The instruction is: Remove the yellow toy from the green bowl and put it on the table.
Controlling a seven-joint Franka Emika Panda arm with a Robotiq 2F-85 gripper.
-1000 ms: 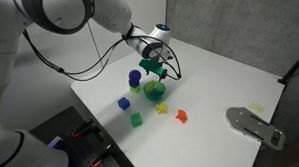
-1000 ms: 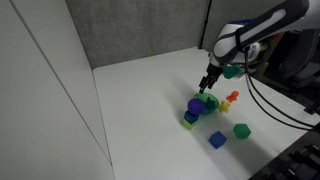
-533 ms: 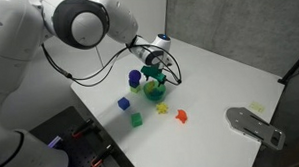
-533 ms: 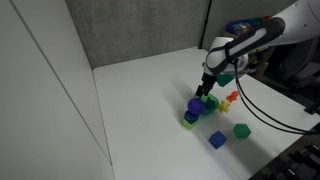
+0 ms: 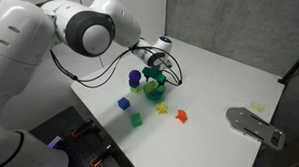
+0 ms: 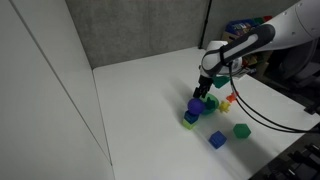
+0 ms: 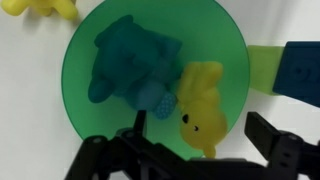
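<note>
In the wrist view the green bowl (image 7: 90, 45) fills the frame and holds the pale yellow toy (image 7: 200, 100) beside a teal toy (image 7: 125, 60). My gripper (image 7: 205, 138) is open just above the bowl, one dark finger on each side of the yellow toy, apart from it. In both exterior views the gripper (image 5: 155, 77) (image 6: 205, 89) hangs low over the bowl (image 5: 155, 91), which stands on the white table (image 5: 219, 76). The toy itself is visible in the first exterior view.
A purple ball on stacked cubes (image 5: 134, 77) (image 6: 195, 105) stands right beside the bowl. A blue cube (image 5: 123, 102), a green cube (image 5: 136, 119), a yellow-orange piece (image 5: 161, 109) and a red toy (image 5: 180, 115) lie in front. A grey plate (image 5: 253, 125) sits at the table's corner.
The gripper has come down closer over the bowl. The bowl and the loose blocks have not moved.
</note>
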